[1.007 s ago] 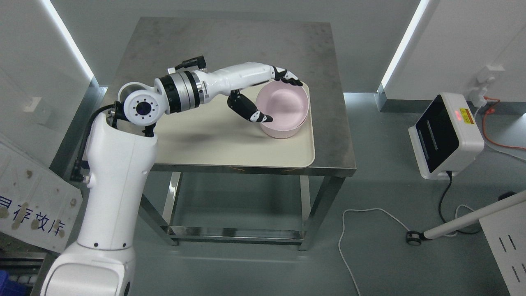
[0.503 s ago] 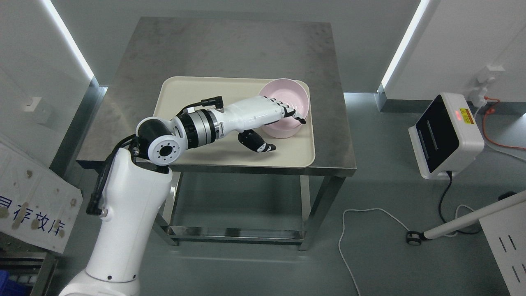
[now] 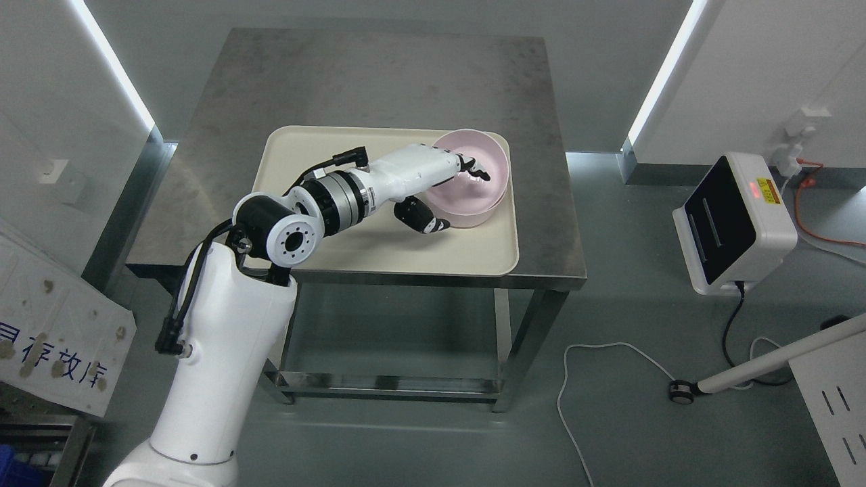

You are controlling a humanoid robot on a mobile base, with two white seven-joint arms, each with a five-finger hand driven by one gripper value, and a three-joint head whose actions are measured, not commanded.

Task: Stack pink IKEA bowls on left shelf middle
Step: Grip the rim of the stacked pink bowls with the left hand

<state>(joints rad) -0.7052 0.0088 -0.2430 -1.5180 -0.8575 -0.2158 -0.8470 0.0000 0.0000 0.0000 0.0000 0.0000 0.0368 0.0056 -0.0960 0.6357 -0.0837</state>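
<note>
The left hand (image 3: 443, 186) grips the pink bowl (image 3: 473, 177) — fingers (image 3: 473, 168) inside the rim, thumb outside — on the tray (image 3: 338, 237) on the bench (image 3: 379, 74).

1. The tabletop (image 3: 379, 74) is bare, scuffed grey steel, square, on steel legs with a low rail frame beneath.
2. A cream tray (image 3: 325, 250) lies flat on its near half, the tray's near edge close to the tabletop's front edge.
3. The far half of the tabletop carries nothing.
4. A pink bowl (image 3: 490, 166) sits in the tray's far right corner.
5. The floor (image 3: 609, 419) under and around is grey, with a white cable (image 3: 575, 358) lying on it to the right.
</note>
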